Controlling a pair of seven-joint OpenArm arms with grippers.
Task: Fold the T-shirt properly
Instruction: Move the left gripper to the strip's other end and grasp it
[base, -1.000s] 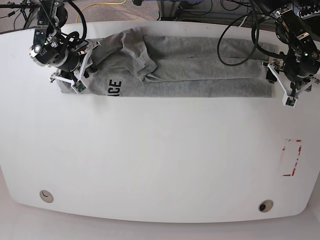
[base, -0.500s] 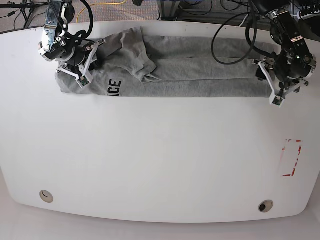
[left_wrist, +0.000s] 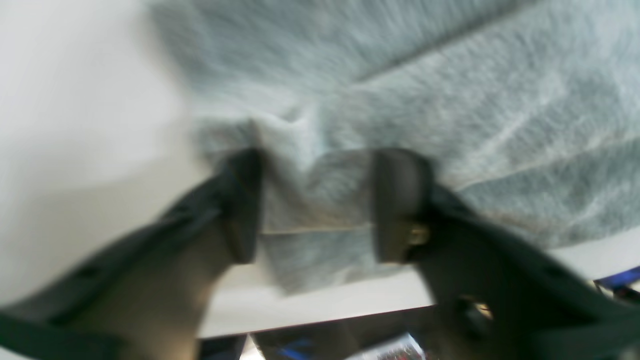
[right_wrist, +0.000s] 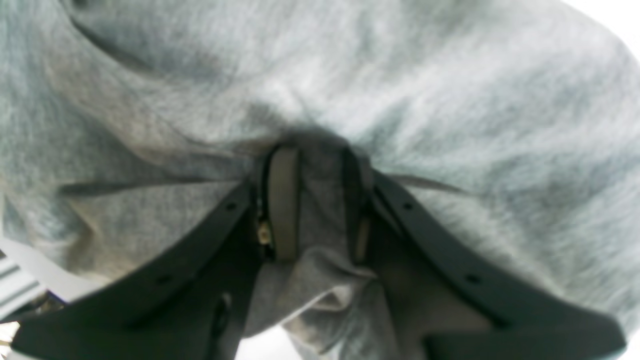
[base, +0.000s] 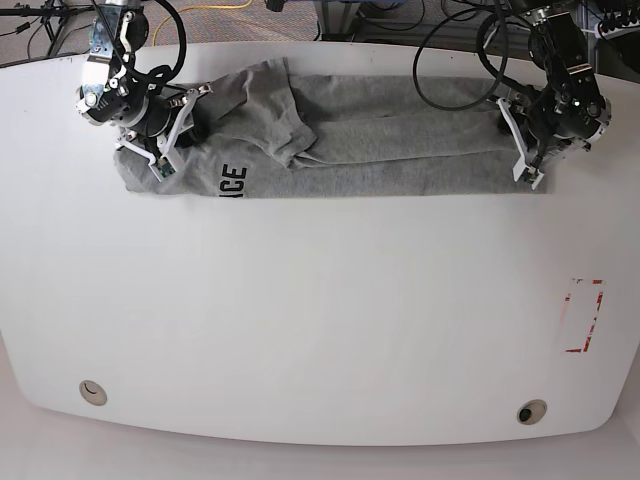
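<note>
The heather-grey T-shirt (base: 400, 140) lies as a long folded band across the far side of the white table, with dark lettering (base: 232, 178) near its left end. My right gripper (base: 158, 165), at that left end, is shut on a bunched fold of the T-shirt (right_wrist: 450, 100); in the right wrist view the gripper (right_wrist: 320, 207) pinches cloth between its pads. At the shirt's right end my left gripper (base: 527, 168) straddles the hem. In the blurred left wrist view the gripper (left_wrist: 320, 205) has its jaws still apart, with T-shirt (left_wrist: 450, 100) cloth bulging between them.
On the white table (base: 320, 300), a red-outlined rectangle mark (base: 583, 315) sits at the right. Two round holes (base: 92, 391) (base: 531, 411) lie near the front edge. Cables (base: 210, 15) hang behind the far edge.
My left gripper has moved down and left onto the shirt's right end and its jaws have narrowed around the hem. My right gripper has shifted slightly down while keeping hold of the left end.
</note>
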